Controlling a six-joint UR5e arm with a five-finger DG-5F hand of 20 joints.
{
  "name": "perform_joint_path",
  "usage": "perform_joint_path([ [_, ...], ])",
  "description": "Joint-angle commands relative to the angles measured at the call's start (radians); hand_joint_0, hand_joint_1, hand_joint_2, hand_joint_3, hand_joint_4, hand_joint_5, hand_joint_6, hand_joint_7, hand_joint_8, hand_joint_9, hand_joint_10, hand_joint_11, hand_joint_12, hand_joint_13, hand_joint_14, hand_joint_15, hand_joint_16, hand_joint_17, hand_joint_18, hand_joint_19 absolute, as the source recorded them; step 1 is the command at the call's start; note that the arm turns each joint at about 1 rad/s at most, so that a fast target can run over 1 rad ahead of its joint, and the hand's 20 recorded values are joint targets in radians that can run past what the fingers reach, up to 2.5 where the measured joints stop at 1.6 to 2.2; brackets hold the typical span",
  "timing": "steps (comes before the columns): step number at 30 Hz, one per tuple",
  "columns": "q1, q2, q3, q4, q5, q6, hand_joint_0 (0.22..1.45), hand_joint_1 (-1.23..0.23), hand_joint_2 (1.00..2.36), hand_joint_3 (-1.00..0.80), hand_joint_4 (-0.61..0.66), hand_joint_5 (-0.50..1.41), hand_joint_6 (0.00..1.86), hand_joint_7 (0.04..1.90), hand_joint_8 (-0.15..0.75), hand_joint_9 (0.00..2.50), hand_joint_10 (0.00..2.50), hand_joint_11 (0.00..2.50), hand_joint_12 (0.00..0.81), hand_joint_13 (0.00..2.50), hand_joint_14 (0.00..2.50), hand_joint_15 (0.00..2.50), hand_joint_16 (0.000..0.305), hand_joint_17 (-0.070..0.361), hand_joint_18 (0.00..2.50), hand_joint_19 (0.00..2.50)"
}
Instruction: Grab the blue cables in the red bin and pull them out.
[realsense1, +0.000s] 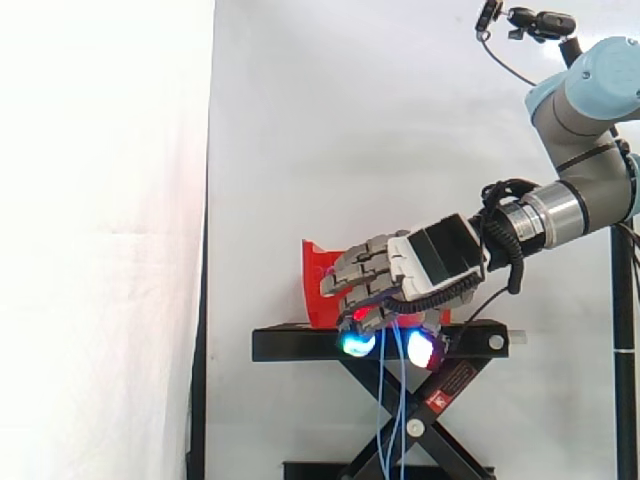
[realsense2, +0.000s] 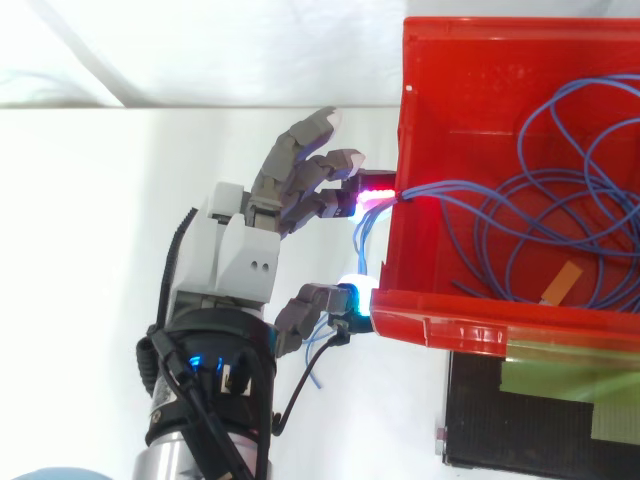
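The robot hand (realsense2: 240, 250) has its fingers (realsense2: 310, 175) open near a few strands of the thin blue cables (realsense2: 440, 188), just outside the red plastic bin's (realsense2: 450, 320) low front lip. To pull well, first close the fingers on the strands and draw straight away from the lip, lest loops snag. Most cable lies loosely coiled inside the bin, beside a small tan strip (realsense2: 560, 285).
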Motion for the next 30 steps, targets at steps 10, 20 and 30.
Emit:
perform_joint_path([
  [10,0.003,0.000,-0.001,0.002,-0.003,0.000,0.81,-0.82,1.00,-1.00,0.24,0.81,0.01,0.61,0.275,0.69,0.02,0.58,0.304,0.42,0.01,0.39,0.041,0.092,0.29,0.51],
  [20,0.004,0.000,-0.001,0.006,-0.005,0.000,0.82,-0.81,1.00,-1.00,0.25,0.87,0.01,0.64,0.273,0.70,0.02,0.55,0.303,0.44,0.01,0.39,0.040,0.091,0.30,0.51],
  [30,0.007,0.000,-0.001,0.008,-0.005,0.000,0.82,-0.81,1.00,-1.00,0.27,0.93,0.01,0.73,0.276,0.72,0.01,0.54,0.302,0.46,0.01,0.40,0.040,0.090,0.30,0.51],
])
